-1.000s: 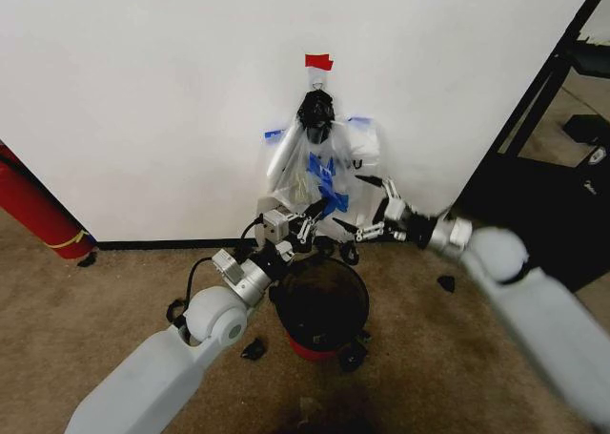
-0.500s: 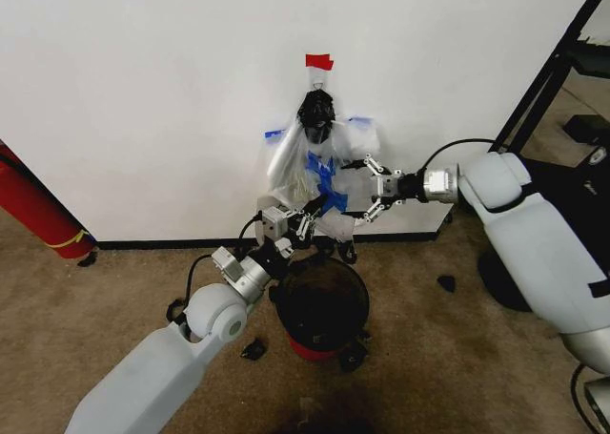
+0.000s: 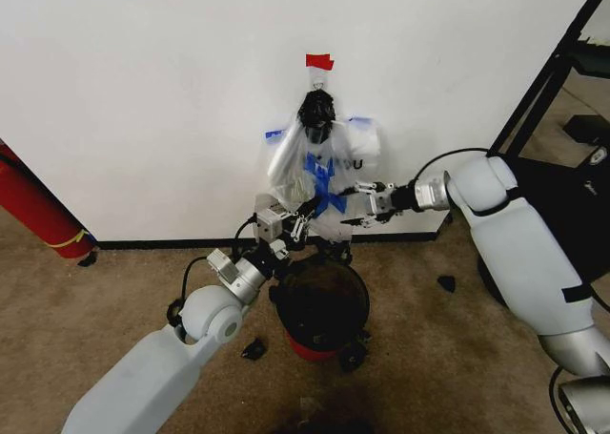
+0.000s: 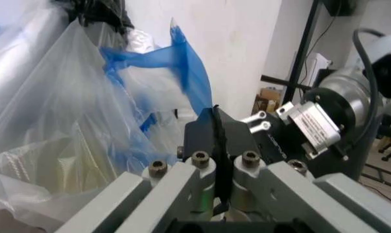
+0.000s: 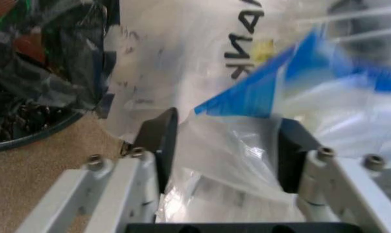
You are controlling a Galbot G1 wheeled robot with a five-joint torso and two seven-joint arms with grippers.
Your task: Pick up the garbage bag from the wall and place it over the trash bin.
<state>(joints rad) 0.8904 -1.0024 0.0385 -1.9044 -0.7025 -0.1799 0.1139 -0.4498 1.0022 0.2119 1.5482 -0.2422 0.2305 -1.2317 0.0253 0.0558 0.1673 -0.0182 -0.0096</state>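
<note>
Hanging at upper centre of the head view, the garbage bag (image 3: 319, 172) lies against the white wall (image 3: 143, 91), below a black knot (image 3: 315, 110) and red tape (image 3: 319, 61). Left gripper (image 3: 303, 217), reaching up from lower left, has its fingers (image 4: 212, 141) pressed together on the bag's lower edge; in the left wrist view, clear film and a blue handle (image 4: 182, 73) lie against them. Right gripper (image 3: 360, 203), entering from the right, is spread, its two black pads (image 5: 160, 138) apart with bag film between them. Red-sided trash bin (image 3: 322, 305) stands on brown carpet (image 3: 95, 300) directly beneath the bag, at lower centre.
</note>
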